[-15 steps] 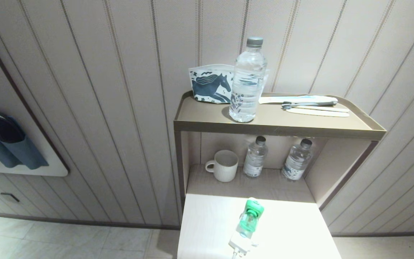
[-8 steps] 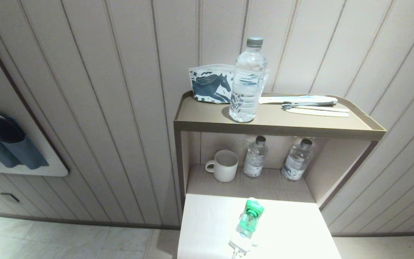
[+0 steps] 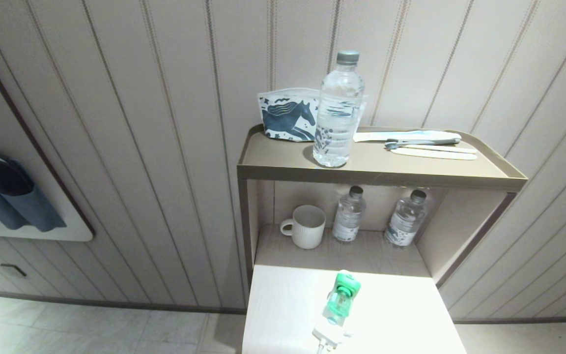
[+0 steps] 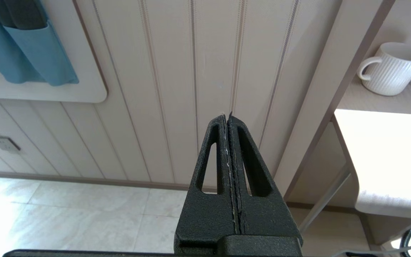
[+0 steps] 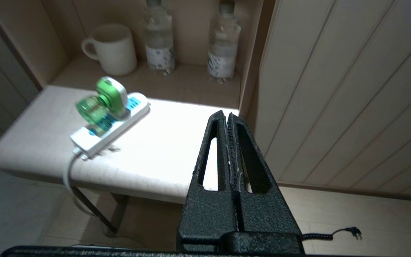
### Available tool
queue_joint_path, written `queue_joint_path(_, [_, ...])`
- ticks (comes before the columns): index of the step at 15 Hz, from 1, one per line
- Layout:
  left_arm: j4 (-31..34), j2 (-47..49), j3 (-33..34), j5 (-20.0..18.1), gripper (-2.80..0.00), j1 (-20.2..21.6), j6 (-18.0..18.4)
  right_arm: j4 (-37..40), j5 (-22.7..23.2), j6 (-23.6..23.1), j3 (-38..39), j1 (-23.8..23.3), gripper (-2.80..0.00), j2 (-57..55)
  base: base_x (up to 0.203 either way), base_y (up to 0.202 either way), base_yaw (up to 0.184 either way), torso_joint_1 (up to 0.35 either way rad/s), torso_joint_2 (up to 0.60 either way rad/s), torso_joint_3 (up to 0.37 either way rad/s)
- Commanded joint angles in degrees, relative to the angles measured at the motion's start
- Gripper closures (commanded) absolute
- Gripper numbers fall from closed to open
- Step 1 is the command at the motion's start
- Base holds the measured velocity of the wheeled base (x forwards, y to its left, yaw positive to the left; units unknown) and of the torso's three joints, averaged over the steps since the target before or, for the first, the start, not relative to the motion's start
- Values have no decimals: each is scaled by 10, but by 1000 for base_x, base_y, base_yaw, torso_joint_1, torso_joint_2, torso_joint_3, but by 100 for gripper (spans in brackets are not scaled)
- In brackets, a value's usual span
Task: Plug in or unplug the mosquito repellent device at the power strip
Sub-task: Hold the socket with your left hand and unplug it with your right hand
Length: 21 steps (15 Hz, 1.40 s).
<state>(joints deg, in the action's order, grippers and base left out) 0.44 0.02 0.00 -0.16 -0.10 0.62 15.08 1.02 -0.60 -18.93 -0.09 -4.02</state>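
While the mosquito repellent device (image 5: 103, 101) sits plugged in the power strip (image 5: 111, 125), my right gripper (image 5: 228, 116), closed and empty, is apart from it, so I must open and reach.

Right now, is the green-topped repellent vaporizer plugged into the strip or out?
In. The green-and-white mosquito repellent vaporizer stands seated on the long white power strip with blue socket faces; no metal prongs show between them.
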Motion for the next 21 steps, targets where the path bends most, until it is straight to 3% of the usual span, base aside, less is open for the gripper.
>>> queue_joint_path(1, [0, 0, 0, 0, 0, 0, 0, 28, 2, 5, -95, -1, 0, -89, 0, 0, 0, 0, 0, 0])
queue_joint_path(5, [0, 0, 0, 0, 0, 0, 0, 123, 11, 55, -309, 1, 0, -321, 0, 0, 0, 0, 0, 0])
queue_joint_path(8, [0, 0, 0, 0, 0, 0, 0, 320, 51, 91, -526, 21, 0, -495, 0, 0, 0, 0, 0, 0])
queue_joint_path(10, [0, 0, 0, 0, 0, 0, 0, 466, 84, 106, -644, 70, 0, -604, 0, 0, 0, 0, 0, 0])
queue_joint_path(13, [0, 0, 0, 0, 0, 0, 0, 581, 106, 116, -727, 188, 0, -728, 0, 0, 0, 0, 0, 0])
queue_joint_path(17, [0, 0, 0, 0, 0, 0, 0, 611, 102, 126, -767, 281, 0, -850, 0, 0, 0, 0, 0, 0])
queue_joint_path(18, [0, 0, 0, 0, 0, 0, 0, 612, 72, 132, -771, 303, -280, -871, 0, 0, 0, 0, 0, 0])
queue_joint_path(19, [0, 0, 0, 0, 0, 0, 0, 610, 28, 144, -773, 321, -280, -890, 0, 0, 0, 0, 0, 0])
queue_joint_path(21, [0, 0, 0, 0, 0, 0, 0, 608, -15, 183, -795, 356, -280, -929, 0, 0, 0, 0, 0, 0])
